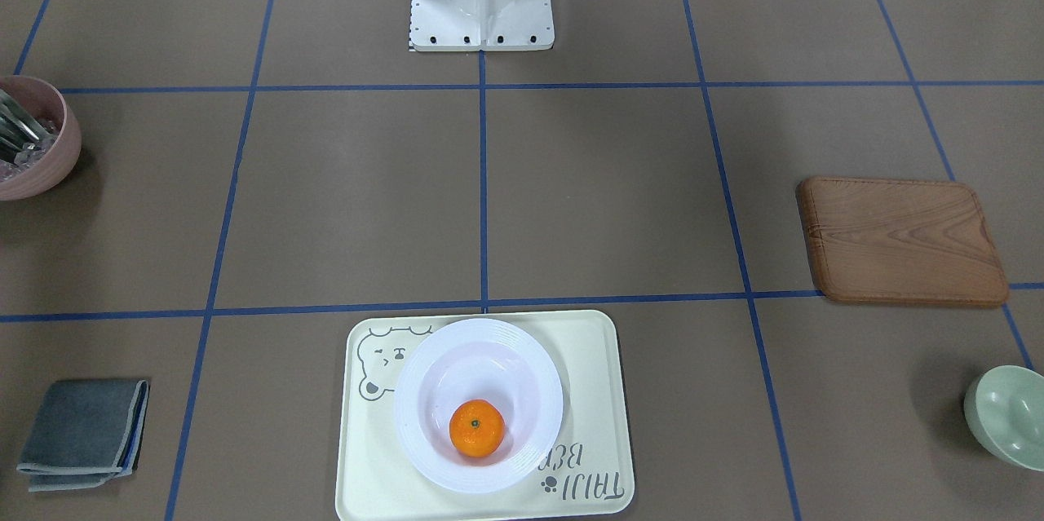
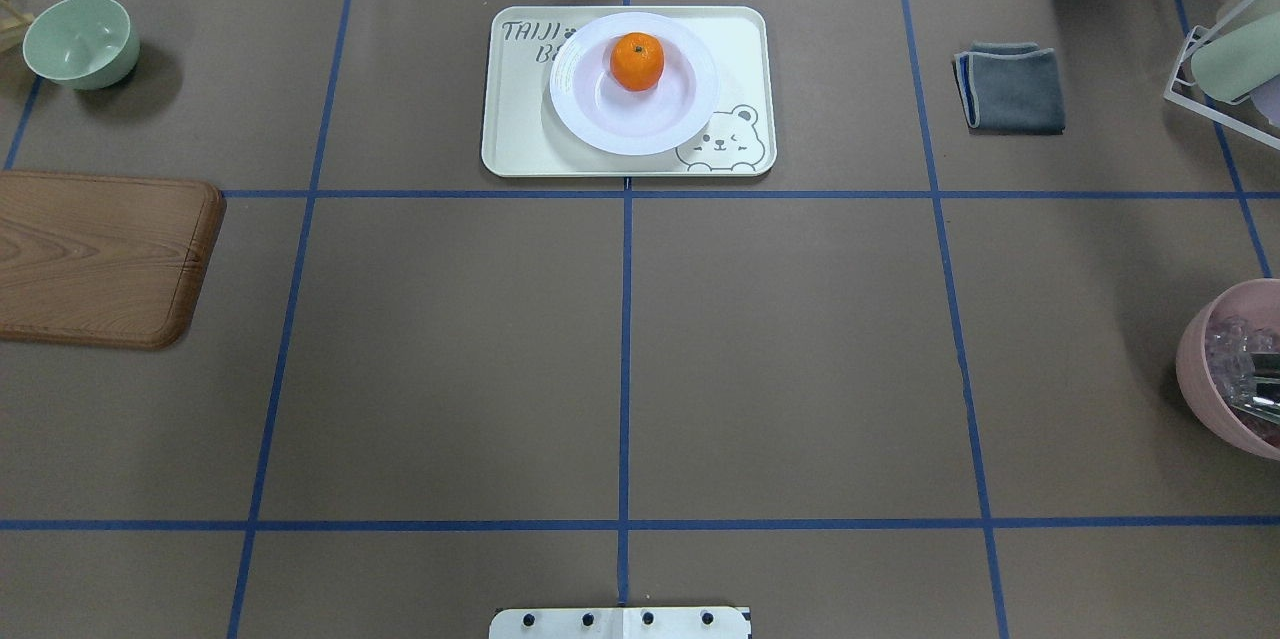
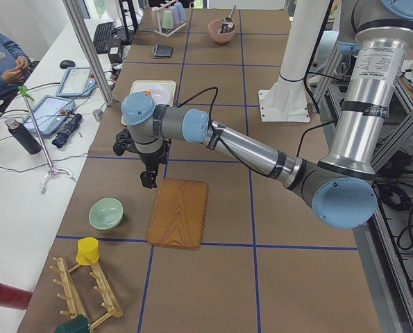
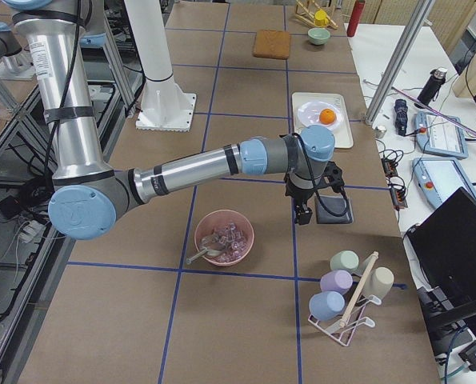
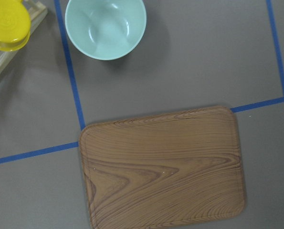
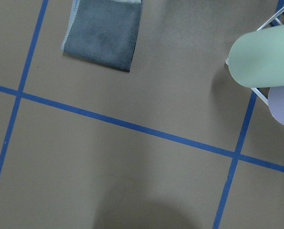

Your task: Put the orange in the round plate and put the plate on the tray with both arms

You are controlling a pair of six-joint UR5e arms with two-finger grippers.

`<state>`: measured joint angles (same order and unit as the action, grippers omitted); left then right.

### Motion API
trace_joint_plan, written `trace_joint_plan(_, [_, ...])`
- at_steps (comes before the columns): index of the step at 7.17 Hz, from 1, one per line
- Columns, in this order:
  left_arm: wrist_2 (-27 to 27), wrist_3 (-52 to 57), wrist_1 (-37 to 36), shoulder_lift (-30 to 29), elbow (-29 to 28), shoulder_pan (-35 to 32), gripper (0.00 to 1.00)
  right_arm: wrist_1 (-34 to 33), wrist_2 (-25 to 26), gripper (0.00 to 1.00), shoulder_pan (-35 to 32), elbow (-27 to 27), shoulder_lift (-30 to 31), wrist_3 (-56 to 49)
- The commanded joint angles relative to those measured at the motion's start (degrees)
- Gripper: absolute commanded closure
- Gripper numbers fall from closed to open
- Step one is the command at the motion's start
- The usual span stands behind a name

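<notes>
The orange [image 1: 476, 427] [image 2: 637, 61] lies inside the white round plate [image 1: 426, 390] [image 2: 640, 127]. The plate rests on the cream tray [image 1: 589, 362] [image 2: 520, 141] with the bear drawing, at the table's far middle. Neither gripper shows in the overhead or front views. In the exterior left view the left gripper [image 3: 148, 182] hangs above the table by the wooden board; it is open. In the exterior right view the right gripper [image 4: 303, 216] hangs beside the grey cloth, also open. Both are well away from the tray.
A brown wooden board [image 2: 95, 254] and a pale green bowl [image 2: 80, 41] lie on the robot's left. A folded grey cloth [image 2: 1010, 86], a cup rack [image 2: 1225, 59] and a pink bowl [image 2: 1235, 369] are on its right. A person sits beyond the table [image 3: 1, 59].
</notes>
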<state>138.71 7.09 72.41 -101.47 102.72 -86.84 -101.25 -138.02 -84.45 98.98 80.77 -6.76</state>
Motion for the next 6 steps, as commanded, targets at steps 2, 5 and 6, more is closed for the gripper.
trace_joint_plan(2, [-0.02, 0.11, -0.08, -0.13, 1.08, 0.0, 0.02, -0.09, 0.04, 0.0, -0.1, -0.27, 0.0, 0.08])
trace_joint_plan(5, [-0.02, 0.2, 0.1, -0.39, 1.08, 0.09, 0.02, 0.0, 0.56, 0.0, -0.1, 0.25, -0.09, -0.1])
trace_joint_plan(6, [-0.02, 0.2, 0.18, -0.48, 0.82, 0.09, 0.02, 0.0, 0.56, 0.0, -0.1, 0.6, -0.18, -0.1])
